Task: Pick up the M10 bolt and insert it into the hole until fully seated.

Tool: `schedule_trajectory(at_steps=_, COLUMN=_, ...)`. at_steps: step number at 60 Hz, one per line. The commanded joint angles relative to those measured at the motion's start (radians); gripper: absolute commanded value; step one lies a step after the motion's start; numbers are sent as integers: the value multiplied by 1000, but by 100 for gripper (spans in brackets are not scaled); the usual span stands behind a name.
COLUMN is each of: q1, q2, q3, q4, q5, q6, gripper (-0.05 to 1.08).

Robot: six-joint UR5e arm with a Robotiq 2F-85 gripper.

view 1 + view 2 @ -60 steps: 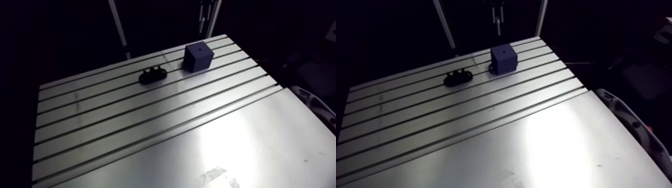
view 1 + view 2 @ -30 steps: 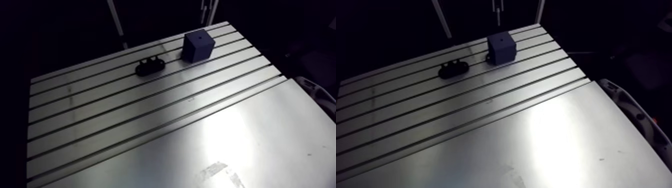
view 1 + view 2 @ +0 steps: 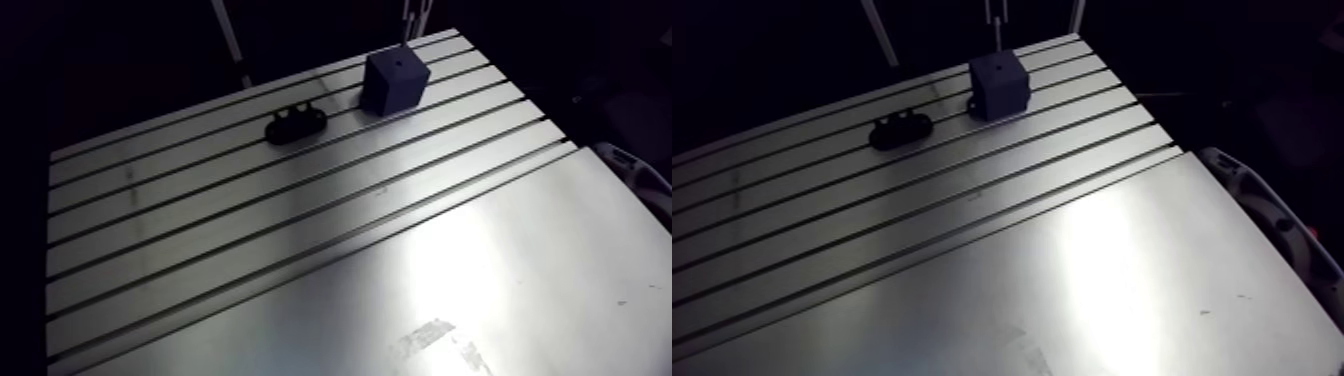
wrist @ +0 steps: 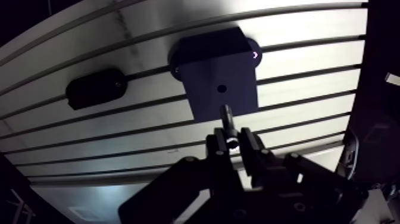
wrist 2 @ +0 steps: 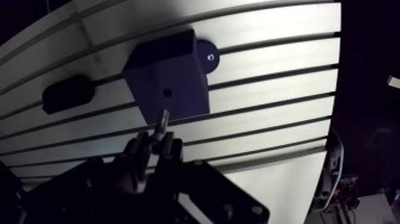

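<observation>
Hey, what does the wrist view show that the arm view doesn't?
Only the wrist view shows up close the gripper shut on the bolt, which points toward the hole in the block. Only the arm view shows most of the wide smooth plate. Both show that block, the black holder beside it and the slotted table.

Slim bolt (image 4: 227,119) held between fingers (image 4: 247,143), tip near blue block's (image 4: 205,65) hole (image 4: 222,88)

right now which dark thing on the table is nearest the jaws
The blue block with the top hole, under the held bolt; the flat black piece lies farther aside.
</observation>
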Motion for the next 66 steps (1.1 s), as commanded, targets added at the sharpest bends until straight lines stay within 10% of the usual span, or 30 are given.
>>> schedule_trajectory(at_steps=1, q1=-1, q2=5, q3=3, q4=-2, q5=0, q6=0, gripper=107)
schedule_trajectory(at_steps=66, q1=-1, q2=31, q3=-2, q4=-7, q5=1, q6=2, gripper=107)
